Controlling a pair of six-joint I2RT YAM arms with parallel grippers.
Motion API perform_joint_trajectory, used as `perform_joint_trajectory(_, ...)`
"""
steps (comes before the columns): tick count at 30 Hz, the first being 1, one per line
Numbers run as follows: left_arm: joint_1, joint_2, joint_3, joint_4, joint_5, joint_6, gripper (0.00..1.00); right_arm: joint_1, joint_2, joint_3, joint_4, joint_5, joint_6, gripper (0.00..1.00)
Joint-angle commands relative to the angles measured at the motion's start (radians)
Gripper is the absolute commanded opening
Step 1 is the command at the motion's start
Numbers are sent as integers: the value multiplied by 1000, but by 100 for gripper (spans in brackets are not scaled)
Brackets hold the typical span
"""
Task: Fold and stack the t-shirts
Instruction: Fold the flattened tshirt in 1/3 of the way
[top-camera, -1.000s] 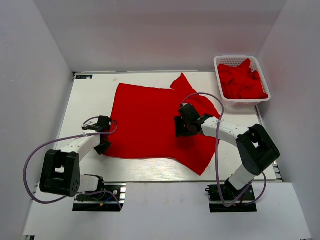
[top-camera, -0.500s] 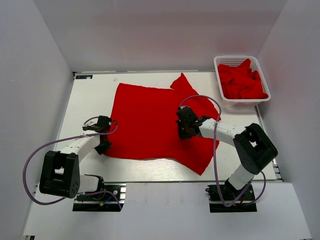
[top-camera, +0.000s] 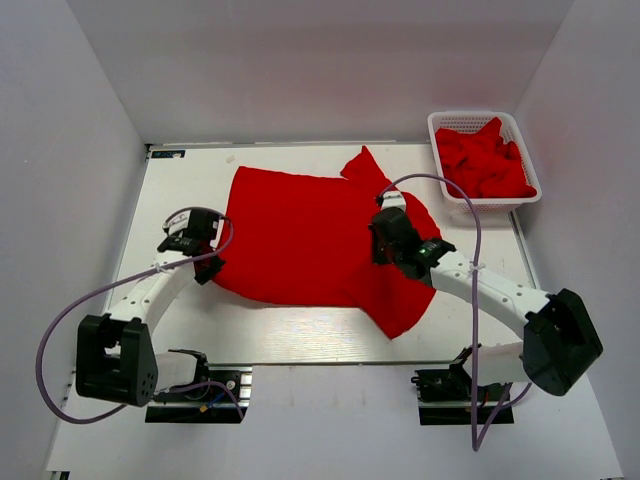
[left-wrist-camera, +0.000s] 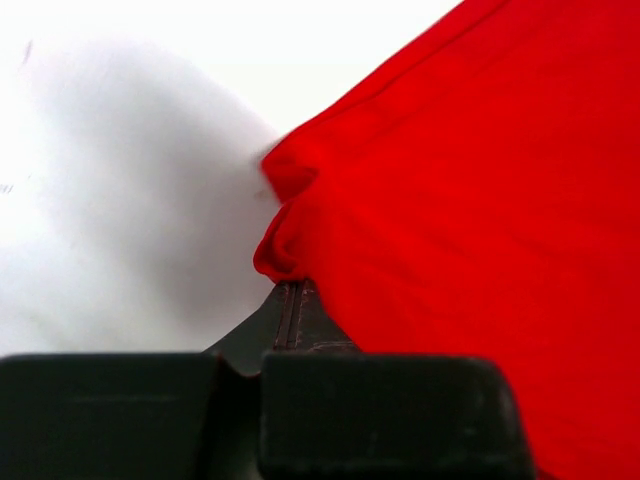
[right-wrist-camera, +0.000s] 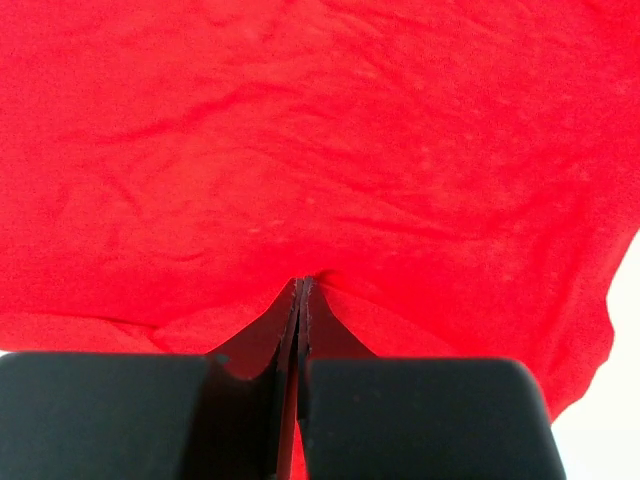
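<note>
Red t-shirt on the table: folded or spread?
Spread. The red t-shirt lies open across the white table, no fold visible; left gripper and right gripper each pinch its cloth.

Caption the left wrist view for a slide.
Left fingers pinched shut on the bunched edge of a red t-shirt above the white table.

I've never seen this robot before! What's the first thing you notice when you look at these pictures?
The big red t-shirt spread across the middle of the white table jumps out first. Two robot arms pinch it: the left hand is shut on its left edge, and the right hand is shut on the cloth toward its right side. At the far right corner sits a white basket heaped with more red clothes.
</note>
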Motion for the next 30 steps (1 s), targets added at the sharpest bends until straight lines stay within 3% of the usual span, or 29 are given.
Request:
perform_joint_trajectory(1, 3, 42, 88, 33, 21, 23, 0, -4, 32, 53, 1, 96, -37, 0)
perform_joint_trajectory(9, 3, 224, 289, 55, -12, 73, 0, -7, 113, 185, -70, 243, -98, 0)
perform_joint_trajectory(21, 3, 522, 567, 110, 18, 158, 0, -29, 292, 380, -64, 320, -282, 0)
perform_joint_trajectory(30, 3, 675, 708, 99, -34, 167, 0, -76, 473, 533, -64, 308, -329, 0)
